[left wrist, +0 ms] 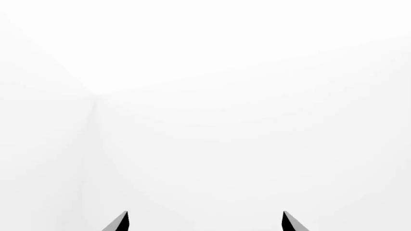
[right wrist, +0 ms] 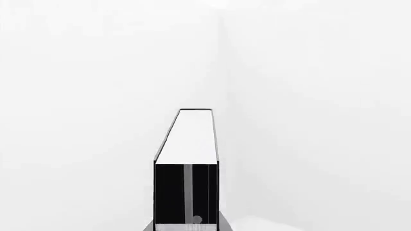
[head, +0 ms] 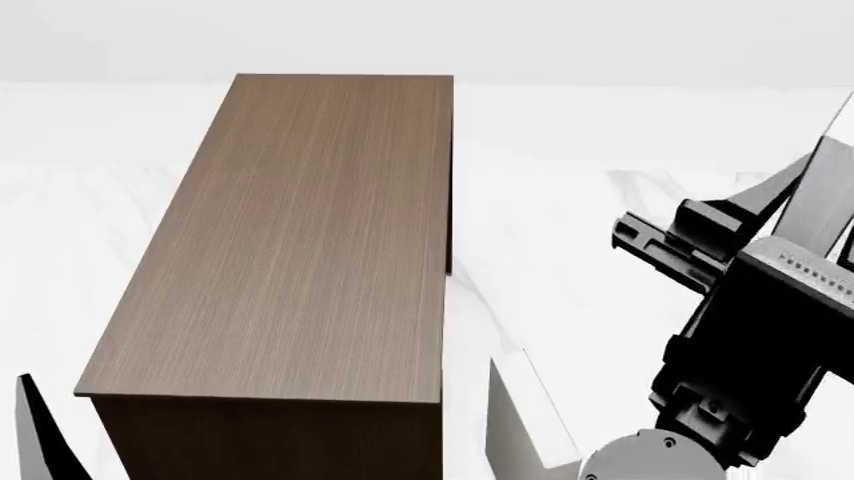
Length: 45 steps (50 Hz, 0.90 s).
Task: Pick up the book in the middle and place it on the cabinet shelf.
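Note:
The book (right wrist: 186,144) stands edge-on between my right gripper's (right wrist: 186,227) fingers, its white page edge facing up and its dark end facing the camera. That gripper is shut on it. In the head view the book (head: 514,420) shows at the upper right edge, right of the cabinet shelf (head: 307,230), whose long brown wood-grain top is bare. The book is level in the picture with the cabinet's top and well to the right of it. My left gripper (left wrist: 205,222) is open, with only white background between its dark fingertips.
My right arm (head: 747,330) fills the right side of the head view. A sliver of the left arm (head: 40,430) shows at the bottom left, beside the cabinet. White floor and walls surround the cabinet.

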### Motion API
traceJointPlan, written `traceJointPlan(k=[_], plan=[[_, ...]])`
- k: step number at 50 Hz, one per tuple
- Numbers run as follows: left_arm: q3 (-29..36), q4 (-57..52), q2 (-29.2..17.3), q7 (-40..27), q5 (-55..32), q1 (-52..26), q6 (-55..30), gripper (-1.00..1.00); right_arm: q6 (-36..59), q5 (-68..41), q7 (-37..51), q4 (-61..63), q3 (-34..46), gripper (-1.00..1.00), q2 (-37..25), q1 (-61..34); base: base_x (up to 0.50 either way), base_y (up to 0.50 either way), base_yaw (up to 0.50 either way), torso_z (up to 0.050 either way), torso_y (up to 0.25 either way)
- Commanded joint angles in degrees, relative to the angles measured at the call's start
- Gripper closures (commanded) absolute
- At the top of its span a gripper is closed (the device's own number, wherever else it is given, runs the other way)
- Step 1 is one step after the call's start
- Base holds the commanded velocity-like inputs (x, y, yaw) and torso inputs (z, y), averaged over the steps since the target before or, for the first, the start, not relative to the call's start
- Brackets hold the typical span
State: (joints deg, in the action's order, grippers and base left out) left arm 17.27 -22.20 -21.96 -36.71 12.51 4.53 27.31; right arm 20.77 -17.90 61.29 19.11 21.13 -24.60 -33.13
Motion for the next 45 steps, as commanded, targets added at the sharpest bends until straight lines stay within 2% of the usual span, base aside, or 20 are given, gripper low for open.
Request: traceJointPlan(k=[1, 25, 38, 45], plan=[[-1.4, 0.2, 1.0, 1.1, -0.1, -0.1, 0.2, -1.0, 3.8, 3.0, -1.9, 7.8, -0.4, 1.0, -0.6, -2.6, 0.0, 0.0, 0.0, 0.0, 0.0], [-1.0, -0.1, 0.6, 0.8, 0.0, 0.0, 0.0, -1.0, 7.4, -3.5, -6.9, 19.8, 1.7, 1.0, -0.6, -5.9, 0.0, 0.0, 0.0, 0.0, 0.001], [-0.8, -0.5, 0.4, 0.6, 0.1, 0.1, -0.3, -1.0, 8.5, -8.4, -7.7, 24.4, 0.0, 1.0, -0.2, -7.2, 0.0, 0.0, 0.0, 0.0, 0.002], [-0.6, -0.4, 0.3, 0.6, 0.1, 0.1, -0.3, -1.0, 7.3, -16.3, -9.4, 24.5, -3.5, 1.0, 1.4, -6.6, 0.0, 0.0, 0.0, 0.0, 0.001]])
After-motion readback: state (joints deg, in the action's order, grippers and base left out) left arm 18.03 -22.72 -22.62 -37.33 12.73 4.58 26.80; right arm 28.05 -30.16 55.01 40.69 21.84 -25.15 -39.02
